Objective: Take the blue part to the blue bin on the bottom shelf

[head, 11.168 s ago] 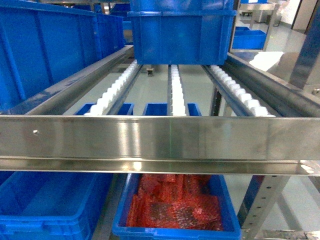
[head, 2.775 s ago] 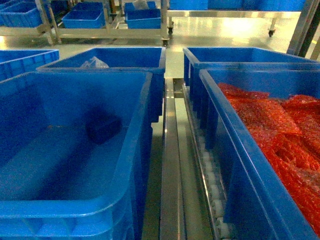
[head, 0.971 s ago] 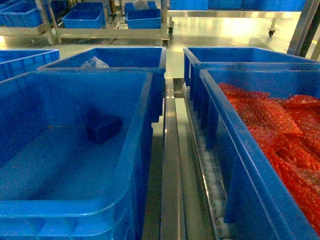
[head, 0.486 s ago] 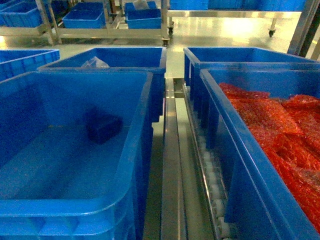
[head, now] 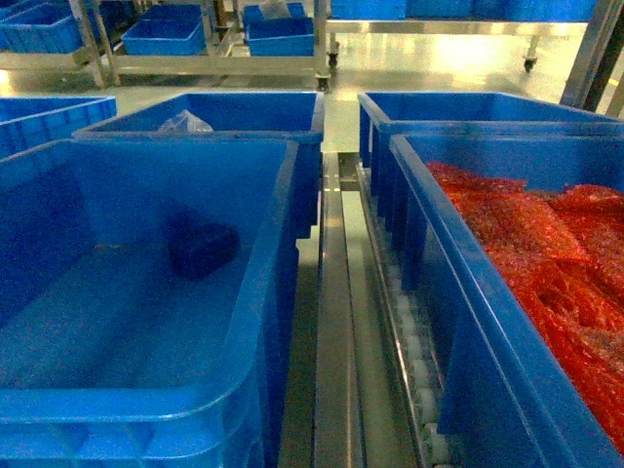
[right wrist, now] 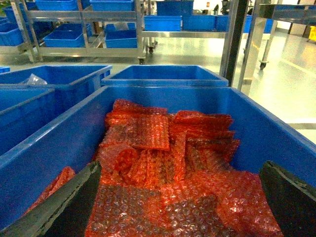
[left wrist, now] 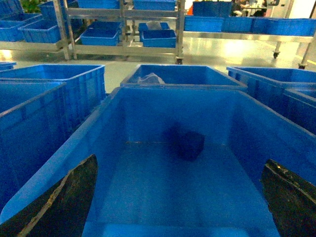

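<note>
- Head view: the small dark-blue block-shaped part (head: 202, 251) is being shown lying on the bare floor of the large smooth-walled blue plastic bin (head: 278, 292), towards its far wall. A steel rail with white rollers (head: 336, 331) is being seen between this bin and the like blue crate of red bubble-wrap packs (head: 429, 283).
- Left wrist view: the left gripper (left wrist: 180, 197) is being held spread wide over the bin, grasping nothing.
- Right wrist view: the right gripper (right wrist: 180, 200) is being held spread over the red packs (right wrist: 168, 173), likewise empty.

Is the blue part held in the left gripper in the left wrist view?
No, the blue part rests on the blue bin's floor, beyond the open left gripper.
</note>
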Robot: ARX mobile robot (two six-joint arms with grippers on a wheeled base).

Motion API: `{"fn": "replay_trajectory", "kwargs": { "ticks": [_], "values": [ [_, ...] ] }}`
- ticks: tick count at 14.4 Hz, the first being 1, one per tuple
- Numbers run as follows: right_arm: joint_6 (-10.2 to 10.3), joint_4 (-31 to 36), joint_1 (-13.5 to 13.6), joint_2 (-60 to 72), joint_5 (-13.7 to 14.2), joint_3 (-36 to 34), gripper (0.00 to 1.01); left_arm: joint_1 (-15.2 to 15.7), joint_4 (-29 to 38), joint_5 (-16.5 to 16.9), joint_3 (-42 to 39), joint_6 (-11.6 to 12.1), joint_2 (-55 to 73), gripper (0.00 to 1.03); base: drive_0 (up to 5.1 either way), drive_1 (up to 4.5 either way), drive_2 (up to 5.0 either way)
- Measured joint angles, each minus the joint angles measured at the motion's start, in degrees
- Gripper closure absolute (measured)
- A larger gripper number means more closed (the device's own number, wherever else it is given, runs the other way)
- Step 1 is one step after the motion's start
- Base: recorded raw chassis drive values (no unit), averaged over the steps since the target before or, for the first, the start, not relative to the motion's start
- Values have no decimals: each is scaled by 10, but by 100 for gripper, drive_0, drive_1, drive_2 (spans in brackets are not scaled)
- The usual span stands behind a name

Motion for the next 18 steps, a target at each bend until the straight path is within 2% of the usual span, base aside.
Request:
{"fn": "replay_trajectory", "kwargs": {
  "ticks": [18],
  "values": [
    [0,0,0,0,0,0,3,0,0,0,0,0,0,5,0,0,0]
  ]
}}
